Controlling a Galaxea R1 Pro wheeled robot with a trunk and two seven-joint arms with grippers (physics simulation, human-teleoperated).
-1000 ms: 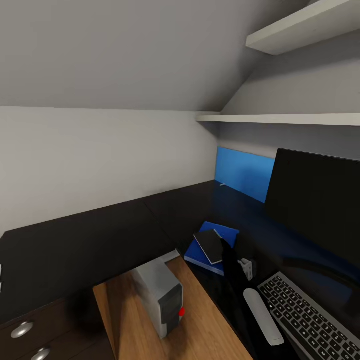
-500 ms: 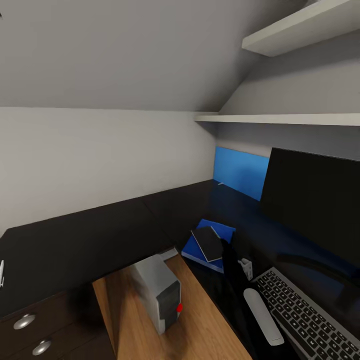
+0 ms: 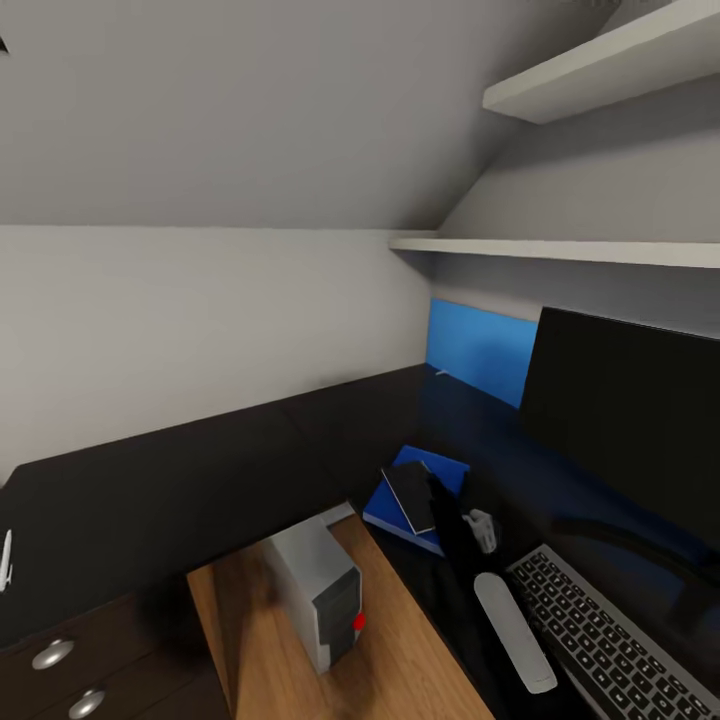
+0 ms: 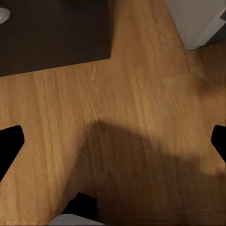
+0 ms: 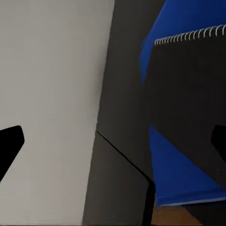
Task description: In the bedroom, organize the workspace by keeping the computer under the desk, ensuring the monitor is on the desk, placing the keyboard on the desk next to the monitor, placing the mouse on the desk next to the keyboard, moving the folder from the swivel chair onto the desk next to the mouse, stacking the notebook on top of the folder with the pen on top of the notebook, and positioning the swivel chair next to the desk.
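- The desk (image 3: 200, 480) is a broad, matte black slab running along the wall and round the corner, well beyond the right gripper (image 5: 113, 141).
- The monitor (image 3: 625, 420) is a flat black rectangle standing on the desk, to the right of the right arm (image 3: 452, 530).
- The computer (image 3: 318, 590), a boxy grey tower with a red button, stands on the wood-grain floor (image 4: 117, 94) beside the desk, left of that arm.
- The keyboard (image 3: 610, 640), pale grey with dark keys, lies in front of the monitor.
- The folder (image 3: 445, 475), flat and bright blue, lies on the desk under the right gripper.
- The notebook (image 5: 188, 94), black with a wire spiral, rests on the folder.
- Part of the right arm, long, rounded and pale grey, lies just left of the keyboard.
- The right gripper points down at the notebook, fingers spread wide.
- The left gripper (image 4: 113, 141) hangs spread above the floor.
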